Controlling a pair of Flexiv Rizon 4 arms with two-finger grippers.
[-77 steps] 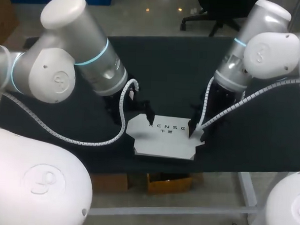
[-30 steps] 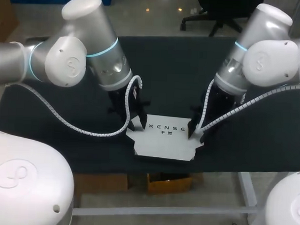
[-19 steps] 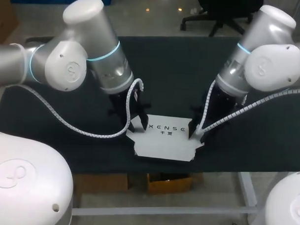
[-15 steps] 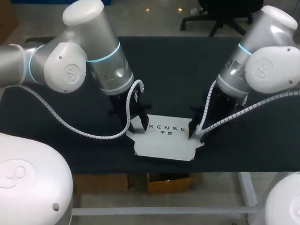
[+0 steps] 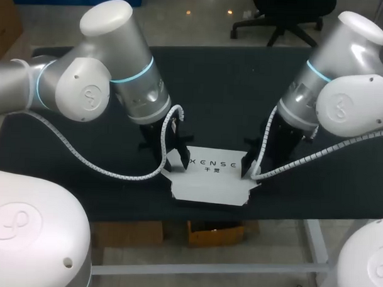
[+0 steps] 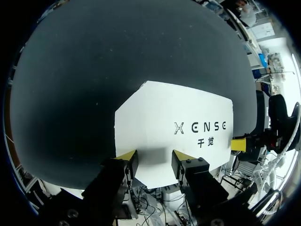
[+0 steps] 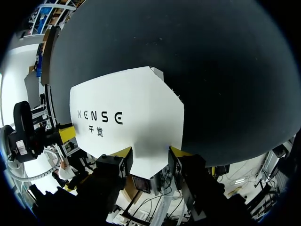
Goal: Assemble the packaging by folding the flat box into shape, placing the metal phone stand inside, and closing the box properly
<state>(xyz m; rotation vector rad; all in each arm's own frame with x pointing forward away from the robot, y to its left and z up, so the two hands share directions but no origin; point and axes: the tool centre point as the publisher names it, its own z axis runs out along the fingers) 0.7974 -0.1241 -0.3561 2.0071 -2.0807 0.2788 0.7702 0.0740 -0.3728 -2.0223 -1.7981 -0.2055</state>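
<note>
Beneath left gripper (image 6: 154, 159), flat box (image 6: 174, 117) edge seemingly hidden.

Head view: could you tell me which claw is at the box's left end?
The left claw, entering from the left; the right claw is opposite.

Only print we can spot is on the flat box (image 5: 209, 182): 1 row of dark letters with 2 smaller characters underneath, toward the panel's 12 o'clock edge. We're not spelling it out.
</note>
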